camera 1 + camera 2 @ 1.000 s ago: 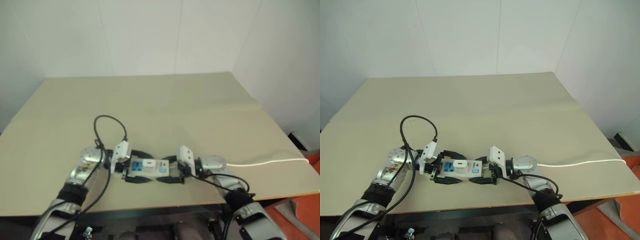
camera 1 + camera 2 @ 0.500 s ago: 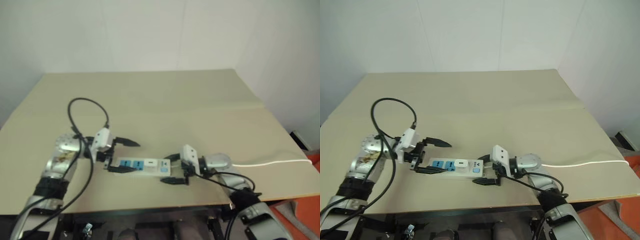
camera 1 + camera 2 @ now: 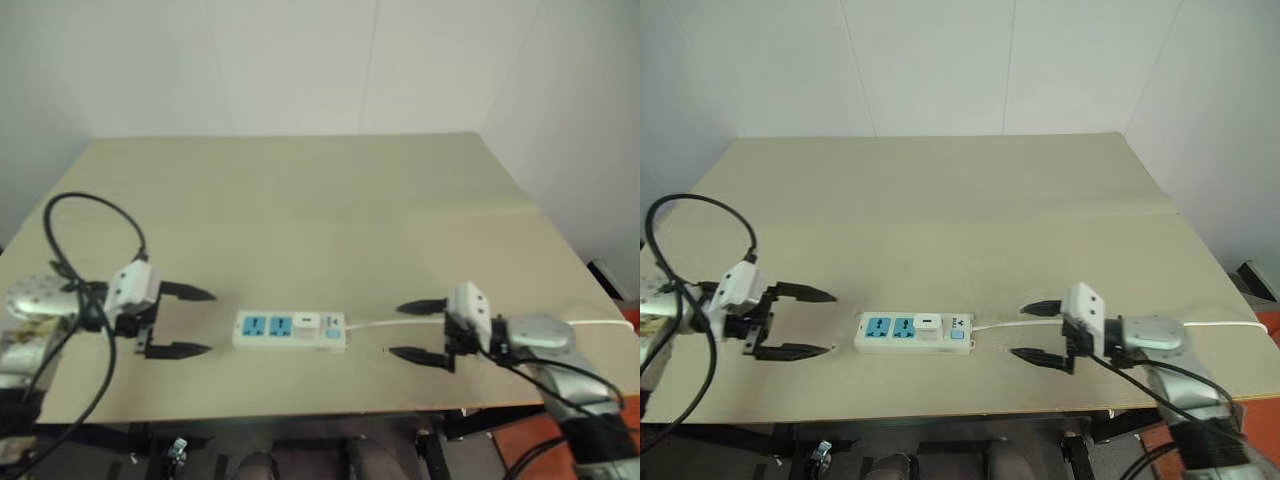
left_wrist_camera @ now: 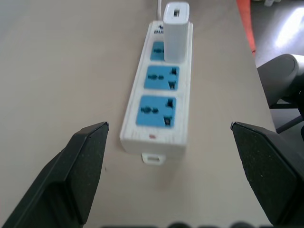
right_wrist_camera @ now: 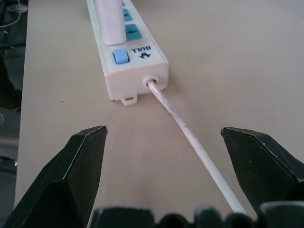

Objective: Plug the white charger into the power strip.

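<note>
You are looking down on a pale beige table [image 3: 330,200] with a smooth matte top, set against plain white walls. Near the lower middle of the head view lies the power strip [image 3: 290,330], a long white plastic bar with squared corners. Its long axis runs left to right across the frame, roughly parallel to the near table edge. Two blue sockets [image 3: 266,326] sit open toward its left end. The white charger [image 3: 307,321], a small boxy adapter with rounded edges, stands upright in the third socket, next to a blue switch [image 5: 120,56] at the right end. In the left wrist view you see the charger rising straight up from the strip, a small slot in its top face. A thin white cord [image 3: 560,323] leaves the strip's right end and runs right, off the table edge.

The left gripper [image 3: 180,321] sits at the lower left of the frame, well apart from the strip's left end, pointing right toward it. Its two black tapered fingers [image 3: 188,293] are spread wide, with nothing between them. A black cable [image 3: 95,215] loops above its silver wrist.

The right gripper [image 3: 421,331] sits at the lower right, pointing left toward the strip's switch end. Its black fingers stand wide apart and empty, straddling the cord, which in the right wrist view passes between them.
</note>
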Action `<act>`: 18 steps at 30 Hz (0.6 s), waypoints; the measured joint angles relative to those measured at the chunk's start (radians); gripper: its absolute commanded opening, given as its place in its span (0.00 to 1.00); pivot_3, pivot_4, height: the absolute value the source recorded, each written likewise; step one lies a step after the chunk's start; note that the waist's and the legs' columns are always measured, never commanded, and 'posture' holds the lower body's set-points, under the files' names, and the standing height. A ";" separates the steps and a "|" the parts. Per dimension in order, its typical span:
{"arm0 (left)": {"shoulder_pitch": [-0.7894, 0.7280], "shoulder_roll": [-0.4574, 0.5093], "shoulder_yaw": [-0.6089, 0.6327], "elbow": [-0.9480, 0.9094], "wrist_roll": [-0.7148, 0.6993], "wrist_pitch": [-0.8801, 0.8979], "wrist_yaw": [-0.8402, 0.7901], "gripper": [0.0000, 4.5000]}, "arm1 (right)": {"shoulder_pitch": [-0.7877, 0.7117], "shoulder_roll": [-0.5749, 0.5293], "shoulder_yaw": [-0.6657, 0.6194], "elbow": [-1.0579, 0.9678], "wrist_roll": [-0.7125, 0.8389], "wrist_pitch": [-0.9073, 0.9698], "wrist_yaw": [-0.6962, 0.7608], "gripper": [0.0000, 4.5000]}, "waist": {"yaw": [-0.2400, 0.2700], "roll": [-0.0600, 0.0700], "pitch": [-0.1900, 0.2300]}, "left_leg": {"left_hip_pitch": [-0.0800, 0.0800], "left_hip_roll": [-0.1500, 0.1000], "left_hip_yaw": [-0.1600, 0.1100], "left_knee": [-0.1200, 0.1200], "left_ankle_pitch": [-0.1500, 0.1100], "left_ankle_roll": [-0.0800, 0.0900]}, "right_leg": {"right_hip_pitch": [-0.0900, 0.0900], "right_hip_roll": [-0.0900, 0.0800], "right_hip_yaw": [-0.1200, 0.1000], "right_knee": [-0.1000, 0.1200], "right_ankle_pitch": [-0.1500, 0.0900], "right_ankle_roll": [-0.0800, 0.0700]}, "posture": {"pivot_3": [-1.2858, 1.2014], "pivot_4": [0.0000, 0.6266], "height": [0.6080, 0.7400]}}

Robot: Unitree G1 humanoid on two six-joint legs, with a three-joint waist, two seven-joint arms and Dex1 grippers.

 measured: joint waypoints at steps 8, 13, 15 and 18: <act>0.199 0.061 0.175 -0.122 -0.069 0.125 0.022 1.00 | 0.111 -0.084 -0.113 -0.076 0.057 0.032 -0.004 0.99 | 0.001 0.000 0.003 | 0.000 0.000 0.001 0.000 0.000 0.000 | 0.000 -0.001 0.000 0.000 0.000 0.000 | 0.52 0.24 1.00; 0.239 0.074 0.232 -0.155 -0.072 0.156 0.030 1.00 | 0.128 -0.104 -0.145 -0.083 0.073 0.032 -0.003 0.99 | 0.001 0.000 0.003 | 0.000 0.000 0.001 0.000 0.000 0.000 | 0.000 -0.001 0.000 0.000 -0.001 -0.001 | 0.52 0.24 1.00; 0.241 0.074 0.235 -0.164 -0.072 0.159 0.035 1.00 | 0.129 -0.108 -0.147 -0.085 0.073 0.032 -0.003 0.99 | 0.001 0.000 0.003 | 0.000 0.000 0.001 0.000 0.000 0.000 | 0.000 -0.001 0.000 0.000 0.000 -0.001 | 0.52 0.24 1.00; 0.241 0.074 0.235 -0.183 -0.087 0.175 0.039 1.00 | 0.142 -0.108 -0.147 -0.093 0.073 0.032 -0.004 0.99 | 0.001 0.000 0.003 | 0.000 0.000 0.001 0.000 0.000 0.000 | 0.000 -0.001 0.000 0.000 0.000 -0.001 | 0.52 0.24 1.00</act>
